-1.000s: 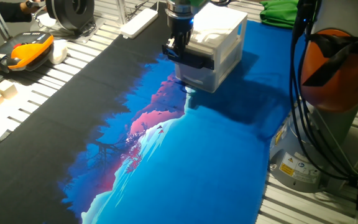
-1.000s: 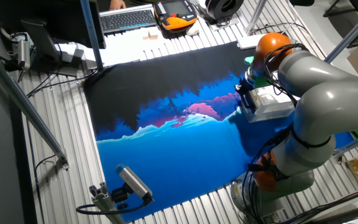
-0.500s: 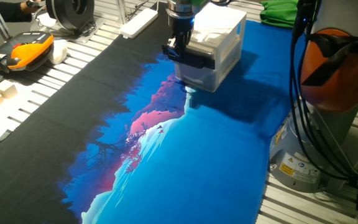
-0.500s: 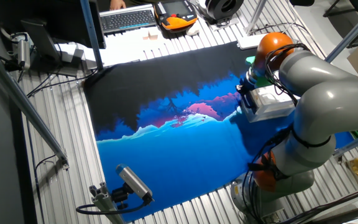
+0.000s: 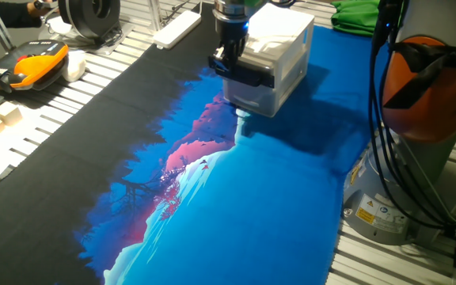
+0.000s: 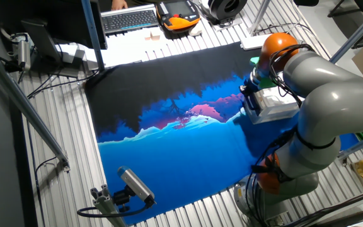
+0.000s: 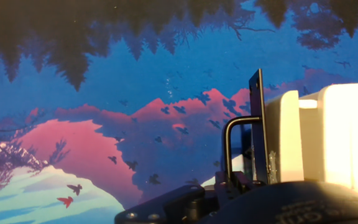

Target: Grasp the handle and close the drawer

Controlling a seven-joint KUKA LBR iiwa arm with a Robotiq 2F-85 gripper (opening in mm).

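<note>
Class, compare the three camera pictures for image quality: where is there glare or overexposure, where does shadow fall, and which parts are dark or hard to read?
Hand view: the drawer is blown out to near white at right; the handle is a dark silhouette, and the gripper body along the bottom edge is dark. One fixed view: the cabinet casts a shadow rightward on the mat. The other fixed view: the arm hides most of the cabinet.

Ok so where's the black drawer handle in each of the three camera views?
One fixed view: the handle sits top centre, across the white drawer front, under the gripper.
The other fixed view: right of centre, too small to make out.
Hand view: handle right of centre.
Shared landmark: the drawer.
</note>
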